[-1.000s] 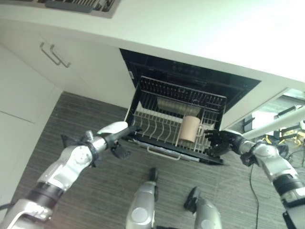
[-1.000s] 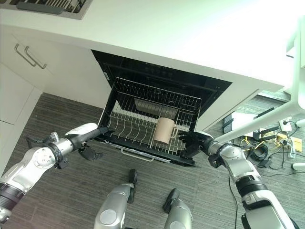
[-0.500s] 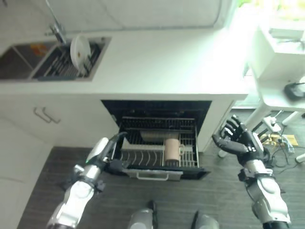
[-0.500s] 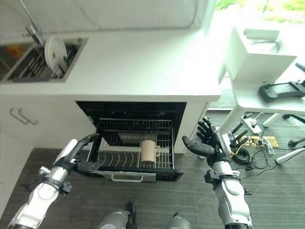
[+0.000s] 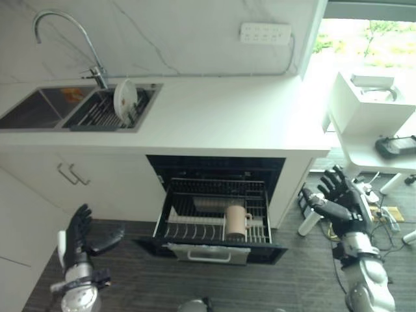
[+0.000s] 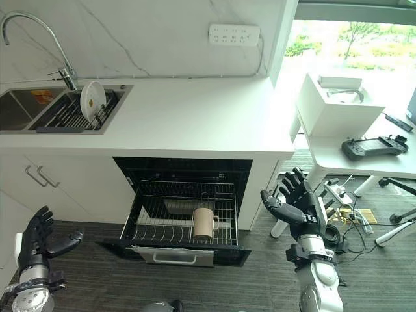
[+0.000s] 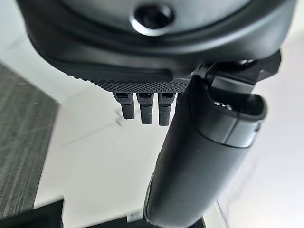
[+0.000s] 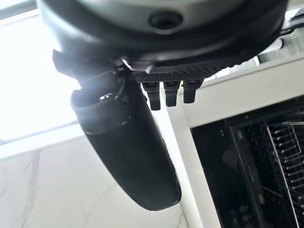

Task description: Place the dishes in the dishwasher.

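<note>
Under the white counter (image 6: 195,114) the dishwasher (image 6: 183,170) stands open with its wire rack (image 6: 179,218) pulled out. A beige mug (image 6: 203,222) lies in the rack, behind it a pale dish (image 6: 177,206). A white plate (image 6: 92,101) stands upright in the sink's drying rack (image 6: 71,114) at the left. My left hand (image 6: 38,242) is raised low at the left, away from the dishwasher, fingers straight and holding nothing. My right hand (image 6: 300,207) is raised to the right of the dishwasher, fingers spread, also holding nothing.
A tall faucet (image 6: 39,39) arches over the sink (image 6: 19,107). White cabinet doors with a handle (image 6: 38,177) lie left of the dishwasher. At the right stands a white table (image 6: 361,153) with a controller (image 6: 369,147) and a white box (image 6: 338,97); cables lie beneath it.
The camera has tilted up, showing counter, sink and wall. My left hand has let go of the rack's edge and drawn back to the left; my right hand has risen from the rack's right side, open.
</note>
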